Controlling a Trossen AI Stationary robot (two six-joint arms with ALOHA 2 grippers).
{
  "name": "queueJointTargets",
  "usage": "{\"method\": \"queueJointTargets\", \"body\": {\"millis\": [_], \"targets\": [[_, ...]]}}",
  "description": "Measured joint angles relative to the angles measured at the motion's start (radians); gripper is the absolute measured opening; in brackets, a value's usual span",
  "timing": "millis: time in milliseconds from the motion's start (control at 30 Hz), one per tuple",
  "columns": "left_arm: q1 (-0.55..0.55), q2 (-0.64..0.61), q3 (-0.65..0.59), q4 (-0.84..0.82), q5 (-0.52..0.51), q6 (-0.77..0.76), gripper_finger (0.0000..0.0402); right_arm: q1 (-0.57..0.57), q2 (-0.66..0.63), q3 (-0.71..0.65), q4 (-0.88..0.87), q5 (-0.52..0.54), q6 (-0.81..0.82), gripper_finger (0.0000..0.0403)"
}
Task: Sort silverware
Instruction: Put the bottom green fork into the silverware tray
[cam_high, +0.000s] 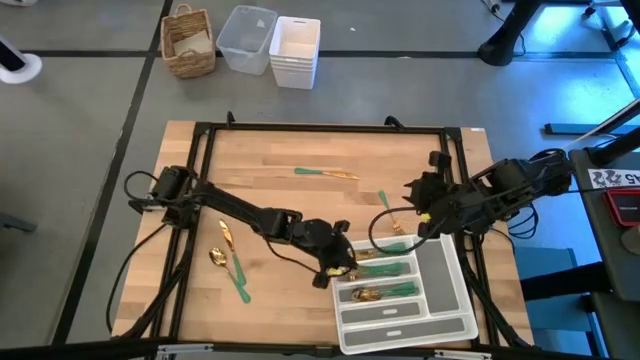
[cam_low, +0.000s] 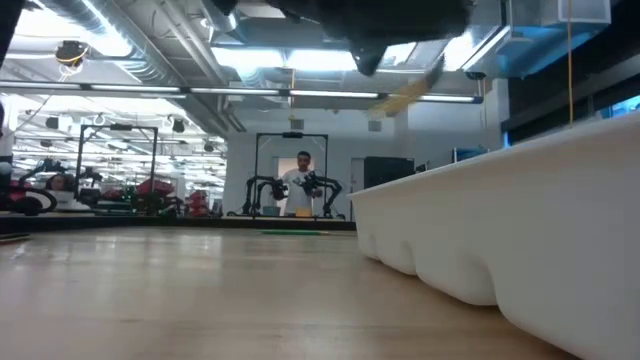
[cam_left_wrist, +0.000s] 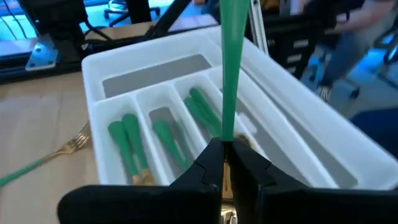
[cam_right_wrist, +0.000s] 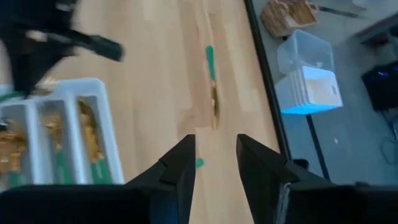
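Note:
My left gripper (cam_high: 337, 268) is at the left edge of the white compartmented tray (cam_high: 455, 300), shut on one piece of silverware whose green handle (cam_left_wrist: 229, 74) reaches out over the tray. Several green-handled pieces (cam_left_wrist: 130, 140) lie in the tray's narrow compartments. My right gripper (cam_right_wrist: 214, 155) is open and empty above the table, beyond the tray's far right corner (cam_high: 415, 192). A knife (cam_high: 325, 174) lies flat on the far part of the table and also shows in the right wrist view (cam_right_wrist: 212, 93). My left gripper pinches the piece between its two fingers (cam_left_wrist: 205, 165) at the handle's lower end (cam_left_wrist: 226, 134), where the green gives way to the gold head. The handle runs on ahead of the fingers, lifted clear above the tray's compartments. The head sticks out below the fingers.
A fork (cam_high: 388, 210) lies near the tray's far edge. A spoon (cam_high: 217, 257) and one more piece (cam_high: 238, 280) lie at the near left. A basket (cam_high: 188, 40) and plastic bins (cam_high: 295, 50) stand beyond the table.

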Motion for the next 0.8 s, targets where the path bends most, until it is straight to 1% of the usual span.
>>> {"method": "queueJointTargets", "body": {"millis": [133,300,533,633,800], "targets": [[-0.004,0.063,0.000,0.126,0.001,-0.044,0.0003,0.000,-0.081,-0.147,0.032,0.018,0.064,0.0120],[-0.004,0.141,0.000,0.228,0.001,-0.117,0.0006,0.000,-0.192,-0.363,0.166,0.013,0.093,0.0120],[-0.002,0.257,0.060,0.226,0.001,-0.134,0.0007,0.000,-0.323,-0.651,0.370,0.004,0.094,0.0120],[-0.001,0.310,0.096,0.204,0.000,-0.133,0.0011,0.000,-0.363,-0.760,0.472,-0.024,0.094,0.0120],[0.000,0.358,0.127,0.198,-0.075,-0.137,0.0013,0.000,-0.394,-0.915,0.649,-0.091,0.094,0.0120]]}}
